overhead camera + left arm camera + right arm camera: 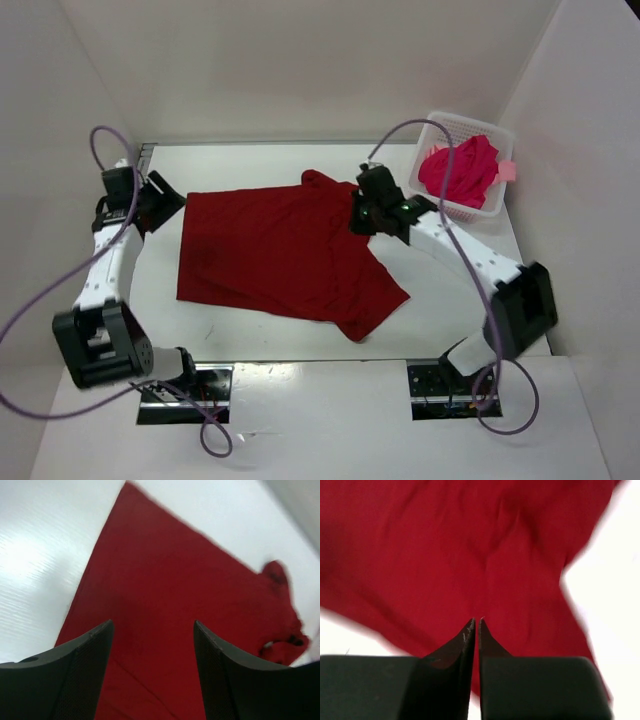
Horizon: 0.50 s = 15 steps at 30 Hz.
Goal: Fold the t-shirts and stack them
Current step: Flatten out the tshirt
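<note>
Item: red shirt [270,250], spread out mid-table [230,165], its collar on the right side and one sleeve running toward the near right. My left gripper [166,204] sits at the shirt's left edge, fingers released and standing wide apart. In my left wrist view the shirt [165,580] fills the gap between the spread fingers of the left gripper [152,625], one corner reaching away and the collar bunched off to the right. My right gripper [360,220] is over the shirt's far right part, just beside the collar. In my right wrist view that gripper [476,621] has its fingers clenched to a thin slit, with the shirt [445,545] directly beyond the tips; whether they pinch cloth I cannot tell. Item: basket [440,120], far right corner, well apart from both grippers, holding a crimson shirt [460,170] and a salmon scrap [507,170] at its right rim.
</note>
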### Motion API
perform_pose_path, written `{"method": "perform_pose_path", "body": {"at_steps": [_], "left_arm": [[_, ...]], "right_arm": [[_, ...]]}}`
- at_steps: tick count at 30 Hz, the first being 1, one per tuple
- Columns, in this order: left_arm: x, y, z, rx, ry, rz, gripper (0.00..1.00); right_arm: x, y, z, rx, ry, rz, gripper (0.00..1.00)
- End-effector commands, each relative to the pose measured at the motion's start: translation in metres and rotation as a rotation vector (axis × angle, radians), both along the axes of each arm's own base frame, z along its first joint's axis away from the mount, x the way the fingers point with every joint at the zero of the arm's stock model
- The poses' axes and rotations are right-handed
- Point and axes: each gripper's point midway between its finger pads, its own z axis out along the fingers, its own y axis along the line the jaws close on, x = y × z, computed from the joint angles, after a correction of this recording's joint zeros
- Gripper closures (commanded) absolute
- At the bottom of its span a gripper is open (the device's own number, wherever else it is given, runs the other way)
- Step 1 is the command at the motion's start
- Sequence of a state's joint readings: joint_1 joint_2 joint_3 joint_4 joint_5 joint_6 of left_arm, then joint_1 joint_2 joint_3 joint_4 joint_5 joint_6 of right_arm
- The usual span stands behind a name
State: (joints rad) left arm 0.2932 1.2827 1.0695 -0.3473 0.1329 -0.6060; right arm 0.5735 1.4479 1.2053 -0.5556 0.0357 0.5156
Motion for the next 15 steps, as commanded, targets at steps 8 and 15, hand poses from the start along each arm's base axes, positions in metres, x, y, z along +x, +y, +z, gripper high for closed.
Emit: {"method": "perform_pose_path", "body": {"at_steps": [8,15], "left_arm": [[0.086,0.025,-0.072,-0.011,0.096,0.031,0.25],[0.126,0.034,-0.12,0.024,0.185,0.002,0.25]], "right_arm": [[0.183,0.032,0.008,-0.109,-0.348,-0.139,0.55],[0.24,0.038,-0.057,-0.212,-0.281,-0.134,0.37]]}}
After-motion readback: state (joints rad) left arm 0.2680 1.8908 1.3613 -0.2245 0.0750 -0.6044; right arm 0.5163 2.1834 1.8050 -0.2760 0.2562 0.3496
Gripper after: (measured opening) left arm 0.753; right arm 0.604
